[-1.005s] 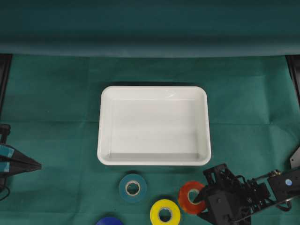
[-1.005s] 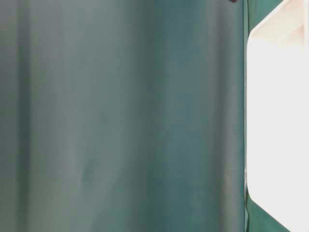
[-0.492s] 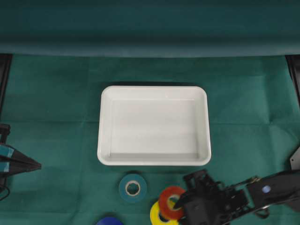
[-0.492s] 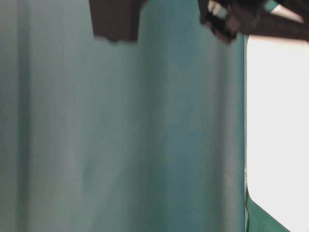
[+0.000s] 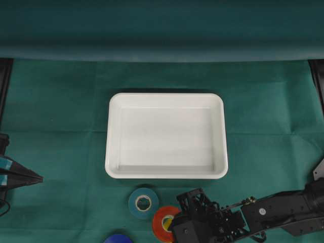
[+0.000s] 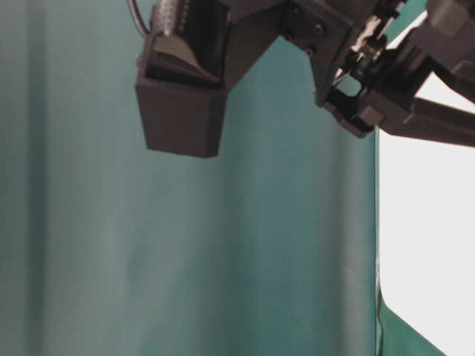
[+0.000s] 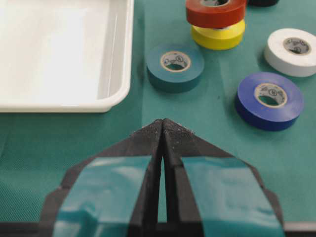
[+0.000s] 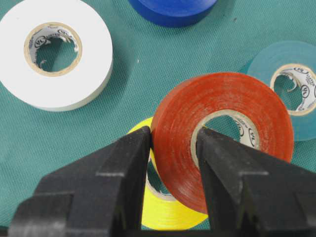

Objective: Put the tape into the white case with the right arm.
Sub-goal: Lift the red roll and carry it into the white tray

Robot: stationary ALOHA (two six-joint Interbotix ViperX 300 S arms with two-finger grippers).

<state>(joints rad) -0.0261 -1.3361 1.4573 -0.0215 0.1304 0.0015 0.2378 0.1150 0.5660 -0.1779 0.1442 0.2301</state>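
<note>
Right gripper (image 8: 174,140) is clamping the red tape roll (image 8: 222,128) across its wall: one finger is sitting inside the core, the other is pressing the outer face. The roll is riding above the yellow roll (image 8: 163,202), which is peeking out directly under the jaws. White roll (image 8: 54,54) is lying ahead-left of the tips, teal roll (image 8: 291,84) ahead-right, blue roll (image 8: 173,10) straight ahead at the frame edge. In the overhead view the red roll (image 5: 165,221) is hanging just short of the white case (image 5: 166,134), not over it; the case is sitting beyond the tips, past the teal roll (image 5: 143,202). Left gripper (image 7: 163,129) is resting with jaws pressed together, holding nothing; the case corner (image 7: 116,94) is lying ahead-left of its tips.
</note>
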